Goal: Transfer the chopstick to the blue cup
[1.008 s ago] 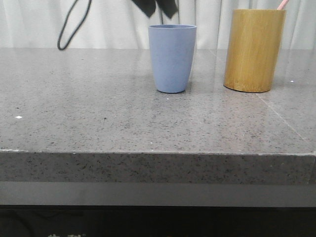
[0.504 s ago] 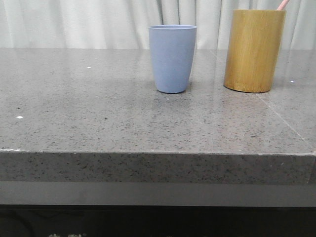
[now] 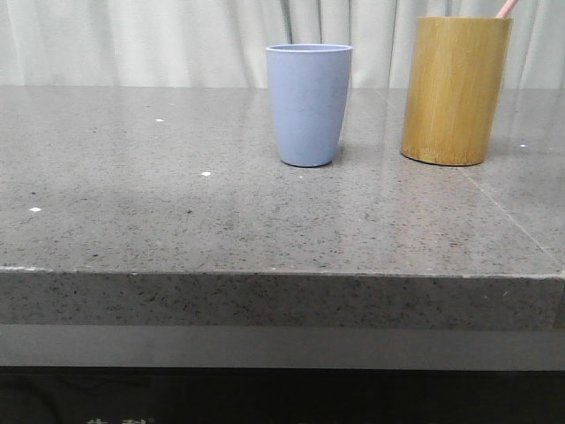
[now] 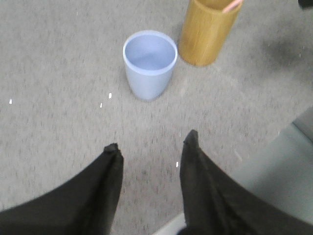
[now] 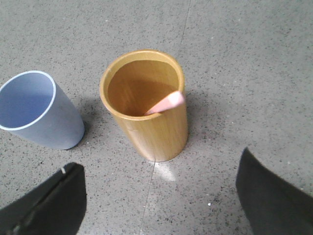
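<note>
Dark arm and cable gone from front view.

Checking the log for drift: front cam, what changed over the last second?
A dark gripper and its looped cable, above and left of the blue cup earlier, had already left the front view. Nothing gripped or released. Cup, bamboo holder and chopstick stayed put.

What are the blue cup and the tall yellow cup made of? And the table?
The blue cup looks like matte plastic: smooth, even colour, no shine. The tall holder looks like bamboo or wood, with fine grain lines running up its yellow-brown wall. The table looks like polished stone, grey with dark speckles and faint reflections.
</note>
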`<state>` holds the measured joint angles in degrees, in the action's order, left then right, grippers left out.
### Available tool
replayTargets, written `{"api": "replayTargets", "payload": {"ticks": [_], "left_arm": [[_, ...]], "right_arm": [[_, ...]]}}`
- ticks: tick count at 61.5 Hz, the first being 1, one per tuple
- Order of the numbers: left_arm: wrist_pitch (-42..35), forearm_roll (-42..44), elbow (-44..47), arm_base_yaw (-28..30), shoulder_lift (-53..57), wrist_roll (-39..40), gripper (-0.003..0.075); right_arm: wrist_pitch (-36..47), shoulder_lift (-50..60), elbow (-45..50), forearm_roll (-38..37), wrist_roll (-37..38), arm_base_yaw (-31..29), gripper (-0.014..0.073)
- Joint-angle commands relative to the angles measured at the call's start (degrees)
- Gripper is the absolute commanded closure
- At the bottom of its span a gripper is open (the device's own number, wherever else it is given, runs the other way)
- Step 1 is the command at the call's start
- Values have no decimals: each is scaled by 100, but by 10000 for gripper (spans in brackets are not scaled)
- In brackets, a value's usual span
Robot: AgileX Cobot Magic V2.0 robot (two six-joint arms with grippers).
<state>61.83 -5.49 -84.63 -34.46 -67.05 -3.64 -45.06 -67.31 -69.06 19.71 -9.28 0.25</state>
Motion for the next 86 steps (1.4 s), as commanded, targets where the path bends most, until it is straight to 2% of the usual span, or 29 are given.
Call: {"api": "replayTargets", "payload": {"ticks": [1, 10, 15, 42, 75, 86], "left_arm": [[-690, -100, 742, 13, 670, 79, 426], [-1133, -100, 1775, 13, 1445, 79, 426], [-1438, -100, 2061, 13, 1715, 79, 426], [-1423, -100, 2167, 13, 1916, 79, 426], [-1423, -100, 2167, 13, 1916, 79, 426], [-1423, -100, 2167, 13, 1916, 79, 426]], "right_arm": [[286, 72, -223, 218, -105, -11, -38], [429, -28, -223, 352, -230, -11, -38], [506, -121, -285, 352, -244, -11, -38], [186, -1045, -1270, 357, -256, -11, -25], [131, -1256, -1354, 380, -256, -11, 484], [96, -1256, -1354, 380, -256, -11, 598]]}}
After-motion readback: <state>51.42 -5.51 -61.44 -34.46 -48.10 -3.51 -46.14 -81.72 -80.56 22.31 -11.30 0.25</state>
